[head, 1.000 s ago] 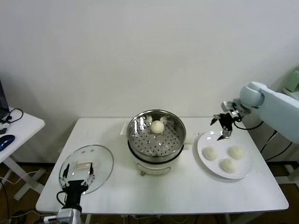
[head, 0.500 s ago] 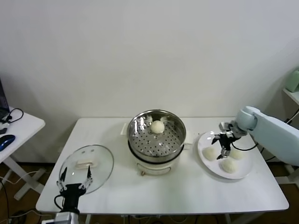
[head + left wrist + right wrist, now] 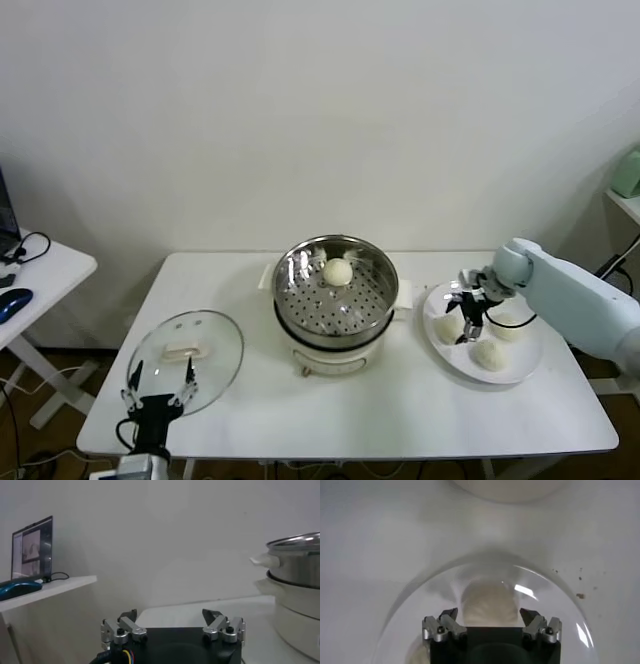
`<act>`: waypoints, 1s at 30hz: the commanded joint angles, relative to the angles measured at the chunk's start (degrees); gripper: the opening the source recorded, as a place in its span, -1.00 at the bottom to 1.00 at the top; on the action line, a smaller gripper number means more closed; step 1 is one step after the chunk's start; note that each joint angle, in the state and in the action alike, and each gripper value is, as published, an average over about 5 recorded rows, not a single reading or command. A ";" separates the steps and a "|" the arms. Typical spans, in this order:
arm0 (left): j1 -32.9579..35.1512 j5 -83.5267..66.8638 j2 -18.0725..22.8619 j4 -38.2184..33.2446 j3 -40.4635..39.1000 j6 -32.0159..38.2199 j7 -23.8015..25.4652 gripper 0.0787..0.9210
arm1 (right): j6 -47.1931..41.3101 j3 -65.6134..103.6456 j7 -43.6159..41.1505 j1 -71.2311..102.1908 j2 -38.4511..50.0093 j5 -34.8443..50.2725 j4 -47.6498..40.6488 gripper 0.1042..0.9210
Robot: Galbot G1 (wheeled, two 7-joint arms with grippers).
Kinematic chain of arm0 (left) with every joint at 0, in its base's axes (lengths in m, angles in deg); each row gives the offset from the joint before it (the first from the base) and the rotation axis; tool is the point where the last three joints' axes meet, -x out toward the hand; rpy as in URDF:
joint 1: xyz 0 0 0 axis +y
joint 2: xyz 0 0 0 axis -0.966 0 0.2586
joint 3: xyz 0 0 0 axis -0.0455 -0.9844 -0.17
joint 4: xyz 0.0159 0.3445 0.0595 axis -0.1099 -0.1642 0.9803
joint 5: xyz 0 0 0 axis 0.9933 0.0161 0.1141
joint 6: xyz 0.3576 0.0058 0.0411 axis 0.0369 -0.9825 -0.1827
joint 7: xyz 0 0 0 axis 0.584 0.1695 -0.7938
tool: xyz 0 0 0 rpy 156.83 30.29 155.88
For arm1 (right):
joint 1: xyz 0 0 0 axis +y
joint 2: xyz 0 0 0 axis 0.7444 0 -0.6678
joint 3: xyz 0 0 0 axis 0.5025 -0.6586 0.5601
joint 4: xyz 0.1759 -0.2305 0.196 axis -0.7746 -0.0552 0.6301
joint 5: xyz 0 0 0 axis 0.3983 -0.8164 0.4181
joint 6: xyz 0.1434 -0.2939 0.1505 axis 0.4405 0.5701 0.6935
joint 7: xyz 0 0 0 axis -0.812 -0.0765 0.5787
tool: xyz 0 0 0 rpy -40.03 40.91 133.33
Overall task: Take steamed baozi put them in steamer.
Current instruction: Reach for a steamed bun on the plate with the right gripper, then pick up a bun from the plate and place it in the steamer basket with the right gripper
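White buns (image 3: 489, 353) sit on the plate (image 3: 520, 370); one more bun (image 3: 337, 271) is in the steamer (image 3: 335, 291). Right gripper (image 3: 462, 319) hangs wide open around a bun (image 3: 487, 606), holding nothing. Left gripper (image 3: 158, 387) waits open by the glass lid (image 3: 186, 360).

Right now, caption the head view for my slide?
Right claw open over a plated baozi; one baozi already in steamer.

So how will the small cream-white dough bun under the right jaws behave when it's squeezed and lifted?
The small cream-white dough bun looks soft and matte, so it will probably dent rather than slip. It is rounded and sits loose on the flat white plate, so an off-centre touch could roll it. The open right gripper straddles it, and it seems light for its size.
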 commanded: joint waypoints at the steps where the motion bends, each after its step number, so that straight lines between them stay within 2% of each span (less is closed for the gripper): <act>1: -0.07 -0.04 -0.06 0.10 -0.02 -0.07 -0.01 0.77 | 0.18 0.86 0.20 0.91 -1.23 -0.98 -2.16 0.76; 6: -0.23 -0.03 0.02 0.26 -0.13 -0.11 -0.02 0.77 | 0.12 1.66 -0.07 1.14 -1.60 -1.48 -2.84 0.73; 12: -0.35 0.01 0.13 0.29 -0.22 -0.20 -0.02 0.77 | 0.11 2.21 -0.10 1.39 -1.70 -1.33 -3.21 0.56; 19: -0.30 0.06 0.16 0.15 -0.20 -0.22 -0.02 0.77 | -0.23 2.47 -0.01 0.91 -1.29 1.07 -2.49 0.51; 25: -0.33 0.06 0.23 -0.01 -0.18 -0.22 -0.04 0.77 | -2.16 -2.44 0.12 -5.34 0.88 7.91 0.33 0.51; 30: -0.28 0.05 0.29 -0.31 -0.36 -0.14 0.05 0.77 | -4.20 -10.59 0.50 -16.58 2.98 19.36 2.78 0.51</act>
